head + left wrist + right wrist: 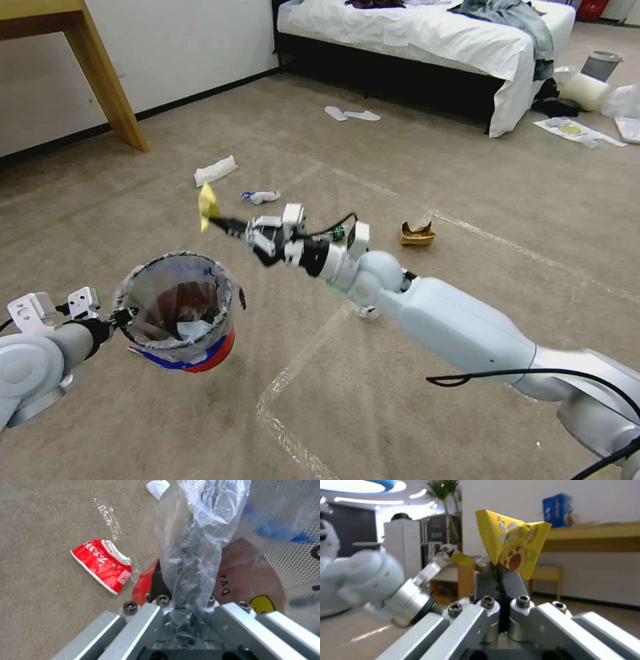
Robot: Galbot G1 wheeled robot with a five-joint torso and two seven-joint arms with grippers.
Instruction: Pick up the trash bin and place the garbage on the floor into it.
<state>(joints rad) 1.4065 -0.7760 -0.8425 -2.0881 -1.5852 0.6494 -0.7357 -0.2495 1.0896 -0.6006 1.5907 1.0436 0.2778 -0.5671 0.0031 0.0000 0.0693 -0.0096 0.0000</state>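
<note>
My left gripper (124, 313) is shut on the near rim of the trash bin (179, 308), a red bucket with a blue band and a clear bag liner, held just above the floor. In the left wrist view the crinkly liner (190, 542) runs down between the jaws, beside the bin's red wall (142, 583). My right gripper (224, 224) is shut on a yellow wrapper (208, 206), which hangs beyond and above the bin; the wrapper (513, 542) stands up from the closed fingertips (486, 580). Other garbage lies on the carpet: a red wrapper (101, 565), white tissue (215, 170), a white-blue scrap (261, 197), a brown paper bag (417, 233).
A bed (427, 33) stands at the back with white slippers (352, 115) before it. A wooden table leg (110, 87) is at the far left. A grey bin (600, 65) and loose bags sit at the far right. Tape lines (293, 373) cross the carpet.
</note>
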